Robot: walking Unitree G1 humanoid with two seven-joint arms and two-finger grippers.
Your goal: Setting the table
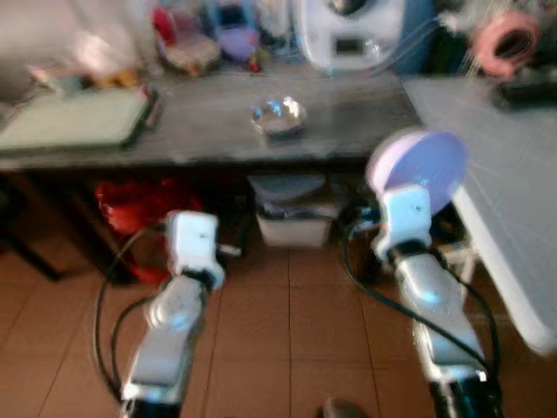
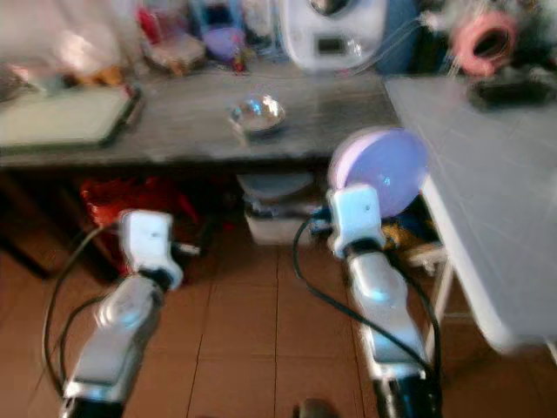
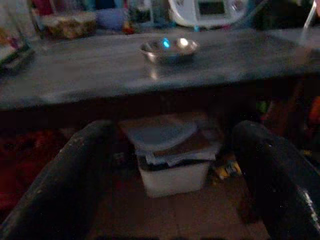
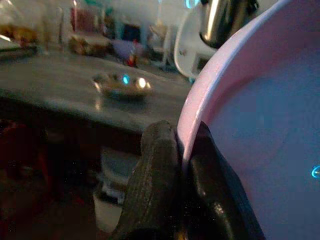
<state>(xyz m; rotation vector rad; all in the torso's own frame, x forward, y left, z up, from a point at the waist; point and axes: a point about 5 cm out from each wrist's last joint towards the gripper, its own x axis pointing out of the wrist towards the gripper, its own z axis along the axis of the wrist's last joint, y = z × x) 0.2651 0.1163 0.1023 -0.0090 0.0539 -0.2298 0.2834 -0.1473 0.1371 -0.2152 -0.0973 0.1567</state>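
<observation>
Head views: a lavender plate [image 1: 418, 165] is carried on edge at the tip of the right gripper [image 1: 396, 187], ahead of the dark table [image 1: 218, 122]. A knock against that table edge could be suffered.

Left wrist: the left gripper [image 3: 170, 165] is held spread, nothing in it; the steel bowl [image 3: 169, 49] lies well ahead.

Right wrist: the rim is pinched between pressed fingers [image 4: 155, 165]; with so thin a hold, slipping is judged possible.

Home kitchen, cluttered grey counter [image 1: 200, 122], white appliance [image 1: 352, 35], tiled floor [image 1: 287, 331]

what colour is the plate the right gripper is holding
Pale lilac plate, pinched at its rim by the right gripper; clearest in the left eye view.
</observation>
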